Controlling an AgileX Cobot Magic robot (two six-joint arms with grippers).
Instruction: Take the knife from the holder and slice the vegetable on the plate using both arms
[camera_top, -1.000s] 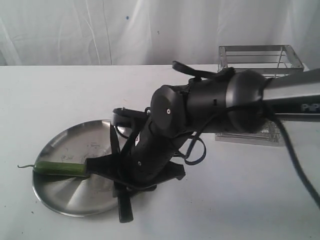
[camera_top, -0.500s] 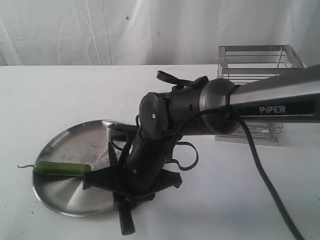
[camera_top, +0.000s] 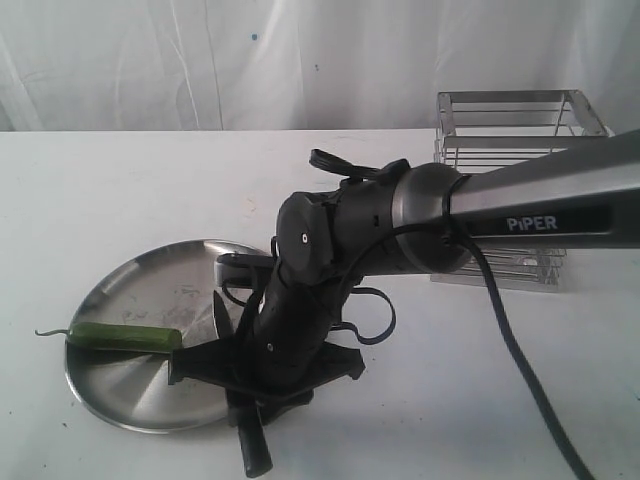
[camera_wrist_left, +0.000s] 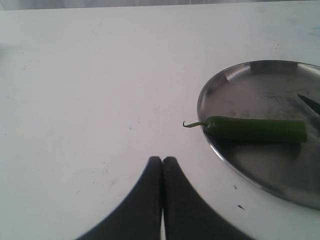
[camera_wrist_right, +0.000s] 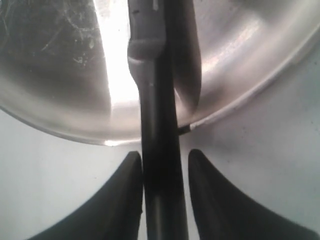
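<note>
The right arm (camera_top: 400, 230), lettered "PiPER", crosses mid-frame, masking the middle of the holder (camera_top: 520, 110) at upper right and much of the knife (camera_wrist_right: 156, 150), which lies over the lower rim of the plate (camera_top: 130, 290) between the slackened fingers of the right gripper (camera_wrist_right: 165, 154), near the vegetable (camera_top: 125, 337); the left gripper (camera_wrist_left: 162, 160) is clenched, empty.

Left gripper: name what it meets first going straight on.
Likely only bare table; the plate and vegetable lie to one side of the line from the left gripper, though depth is unclear.

Knife (camera_top: 254, 448) midsection behind right arm (camera_top: 300, 320)
</note>
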